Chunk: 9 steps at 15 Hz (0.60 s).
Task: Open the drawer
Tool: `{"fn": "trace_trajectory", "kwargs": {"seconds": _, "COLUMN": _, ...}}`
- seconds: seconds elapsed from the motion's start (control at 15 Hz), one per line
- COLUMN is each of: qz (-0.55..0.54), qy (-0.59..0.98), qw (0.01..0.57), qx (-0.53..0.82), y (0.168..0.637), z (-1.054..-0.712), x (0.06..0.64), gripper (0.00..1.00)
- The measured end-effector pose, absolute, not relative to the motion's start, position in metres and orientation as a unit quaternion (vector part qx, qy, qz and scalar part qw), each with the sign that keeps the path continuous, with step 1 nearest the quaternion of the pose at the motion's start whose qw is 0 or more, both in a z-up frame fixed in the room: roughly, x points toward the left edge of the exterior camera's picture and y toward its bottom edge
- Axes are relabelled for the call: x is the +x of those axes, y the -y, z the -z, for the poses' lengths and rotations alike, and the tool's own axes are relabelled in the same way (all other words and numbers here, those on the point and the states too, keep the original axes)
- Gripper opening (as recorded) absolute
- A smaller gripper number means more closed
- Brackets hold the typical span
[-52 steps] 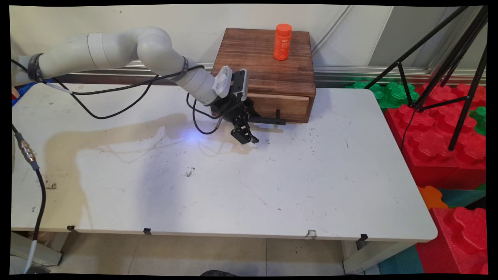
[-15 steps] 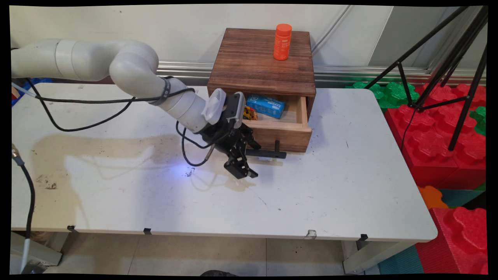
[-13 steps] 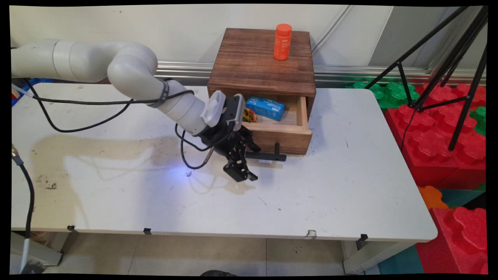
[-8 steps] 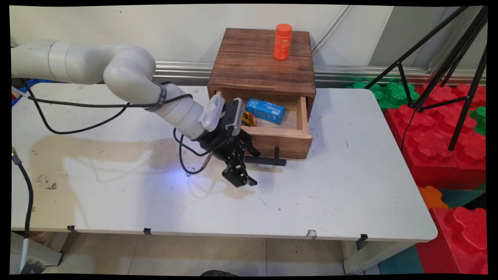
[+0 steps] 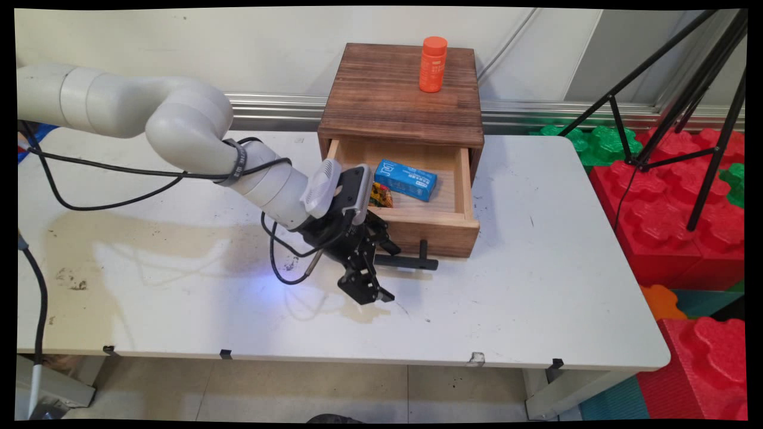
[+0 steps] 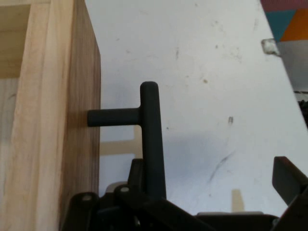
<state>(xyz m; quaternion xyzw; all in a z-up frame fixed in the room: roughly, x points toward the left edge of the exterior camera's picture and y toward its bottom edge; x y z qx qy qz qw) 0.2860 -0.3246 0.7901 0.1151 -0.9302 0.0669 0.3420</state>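
Hooking: we see the gripper (image 5: 381, 274) spread wide, with the handle (image 6: 151, 139) bar lying against one finger and not pinched.
Slip risk: we judge the bar could slide off that finger on an off-axis pull.
Drawer (image 5: 441, 229): stands well out of the cabinet (image 5: 405, 95), with a blue box (image 5: 407, 179) and a yellow packet (image 5: 380, 195) inside.
Tip risk: we judge over-travel could drag the cabinet and topple the orange bottle (image 5: 433, 64) on top.
Room: bare table (image 5: 506, 310) lies in front of the drawer and to the picture's right; the wall is close behind the cabinet.

The light is bright and even. My gripper (image 5: 372, 280) throws a soft shadow on the table (image 5: 536, 286) just below it. The hand view is sharp, without glare.
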Motion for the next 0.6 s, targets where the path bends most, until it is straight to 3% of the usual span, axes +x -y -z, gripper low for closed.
{"fn": "trace_trajectory", "kwargs": {"seconds": 0.6, "qz": -0.059, "qy": 0.930, "qw": 0.346, "qx": 0.108, "y": 0.303, "z": -0.791, "x": 0.279, "gripper": 1.00}}
